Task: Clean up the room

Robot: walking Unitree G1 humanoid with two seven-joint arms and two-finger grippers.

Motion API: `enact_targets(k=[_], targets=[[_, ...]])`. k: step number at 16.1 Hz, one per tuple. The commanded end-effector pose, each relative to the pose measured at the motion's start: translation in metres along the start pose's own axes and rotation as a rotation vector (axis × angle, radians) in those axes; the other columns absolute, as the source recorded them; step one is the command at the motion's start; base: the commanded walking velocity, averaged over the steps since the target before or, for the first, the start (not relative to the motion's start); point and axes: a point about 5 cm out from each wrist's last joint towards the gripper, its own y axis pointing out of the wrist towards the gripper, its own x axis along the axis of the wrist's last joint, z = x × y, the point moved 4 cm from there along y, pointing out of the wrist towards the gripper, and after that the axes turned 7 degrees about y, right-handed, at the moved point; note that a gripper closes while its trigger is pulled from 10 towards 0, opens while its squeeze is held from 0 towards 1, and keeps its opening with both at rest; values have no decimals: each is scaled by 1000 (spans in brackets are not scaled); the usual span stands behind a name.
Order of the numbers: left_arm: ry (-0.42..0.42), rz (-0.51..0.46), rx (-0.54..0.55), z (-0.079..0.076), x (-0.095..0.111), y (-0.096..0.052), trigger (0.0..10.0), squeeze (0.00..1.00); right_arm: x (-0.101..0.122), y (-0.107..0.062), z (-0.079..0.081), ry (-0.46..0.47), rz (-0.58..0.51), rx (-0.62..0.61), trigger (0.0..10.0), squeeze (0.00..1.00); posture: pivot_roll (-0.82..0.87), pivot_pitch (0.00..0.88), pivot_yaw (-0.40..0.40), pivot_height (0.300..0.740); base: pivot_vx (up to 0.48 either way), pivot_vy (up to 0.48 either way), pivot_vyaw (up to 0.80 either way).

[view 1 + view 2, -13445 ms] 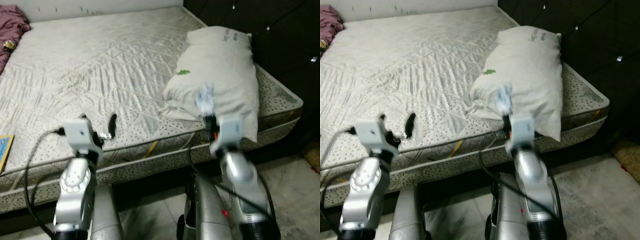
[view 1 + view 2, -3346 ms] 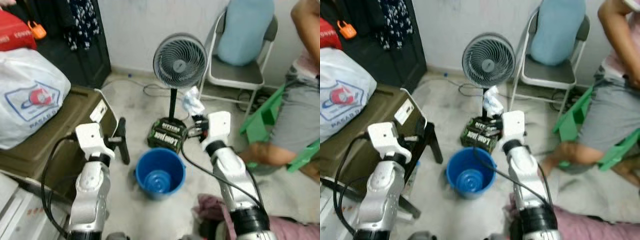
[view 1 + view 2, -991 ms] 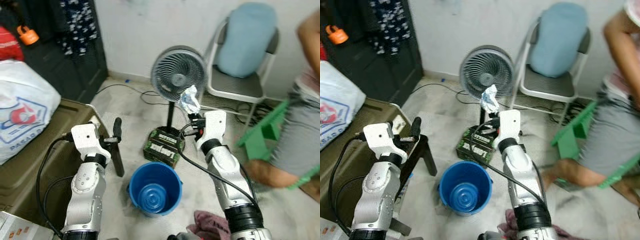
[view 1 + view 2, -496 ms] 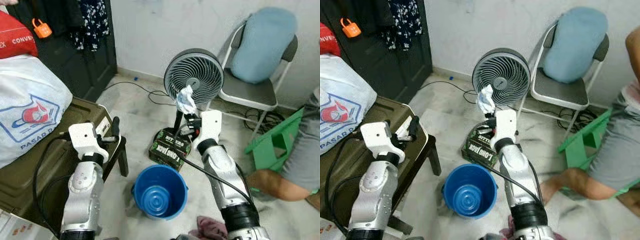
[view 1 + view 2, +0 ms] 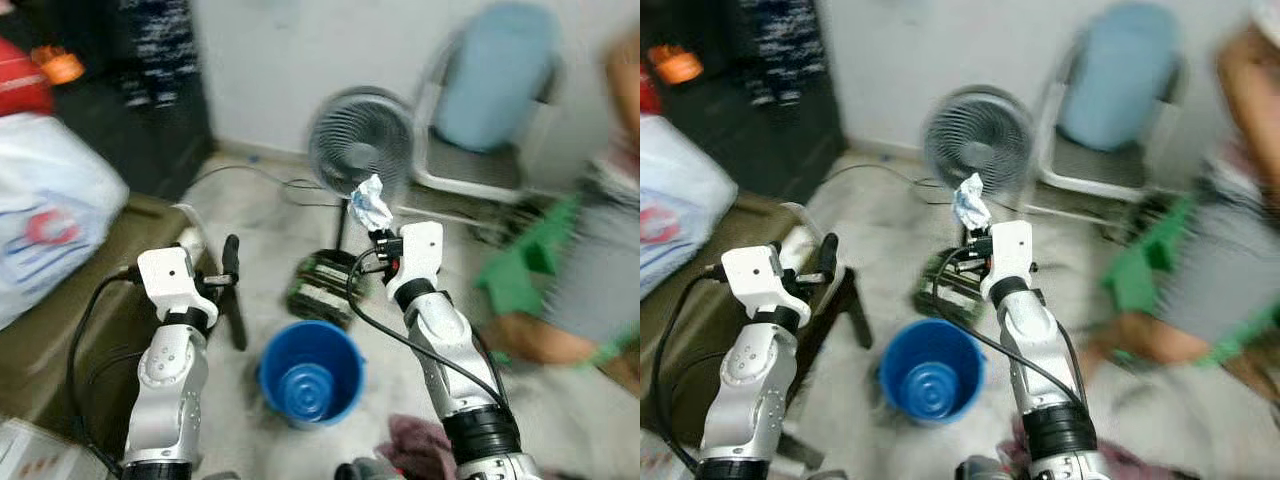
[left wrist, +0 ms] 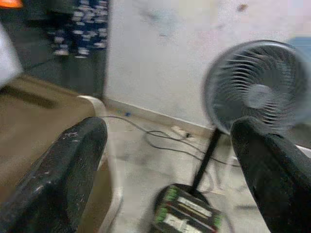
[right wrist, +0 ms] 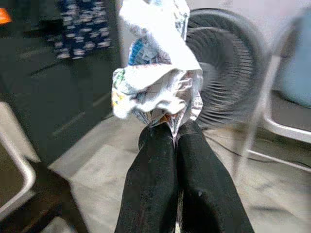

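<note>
Since half a second ago my head camera has swung, so the whole scene now blurs and sits slightly shifted; the arms keep the same pose, and the wrapper is still held up in front of the fan. Right gripper (image 5: 377,228): raised at mid-frame, its two black fingers (image 7: 160,189) pressed together on the crumpled wrapper (image 5: 371,205), a white wad with coloured print; in the right wrist view the wad (image 7: 156,85) stands above the closed fingertips, before the fan grille (image 7: 228,68). Left gripper (image 5: 231,258): held level beside the brown trunk (image 5: 70,300); in the left wrist view its fingers (image 6: 58,174) stand wide apart with nothing between them. Blue bucket (image 5: 311,372): upright on the floor (image 5: 260,210) between my two arms, below and nearer to me than the held wrapper; I see only its blue ridged bottom inside, though blur limits what I can tell. Standing fan (image 5: 361,134): behind the bucket, its pole rising from a black base by a green-labelled box (image 5: 322,285). Folding chair (image 5: 478,170): beside the fan toward my right, carrying a pale blue cushion (image 5: 495,75). White printed bag (image 5: 50,210): on the trunk at my left. A person (image 5: 585,270) sits at the right edge, with a green stool (image 5: 520,270) next to them. Pinkish cloth (image 5: 415,440): on the floor by my right arm's base.
</note>
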Motion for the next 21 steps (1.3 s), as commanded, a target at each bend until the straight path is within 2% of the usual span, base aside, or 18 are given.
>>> enact_targets(k=[1, 9, 21], targets=[[-3, -8, -16, -3, 2, 0, 10000, 0, -2, -1, -5, 1, 8, -17, 10000, 0, 40, 49, -36, 740, 240, 0, 0], [-2, -8, -18, -3, 2, 1, 10000, 0, -1, 0, -6, -2, 5, -17, 10000, 0, 40, 51, -36, 740, 91, 0, 0], [-4, -8, -31, -4, 2, 1, 10000, 0, -1, 0, -5, -1, 2, -20, 10000, 0, 39, 52, -32, 740, 307, 0, 0]])
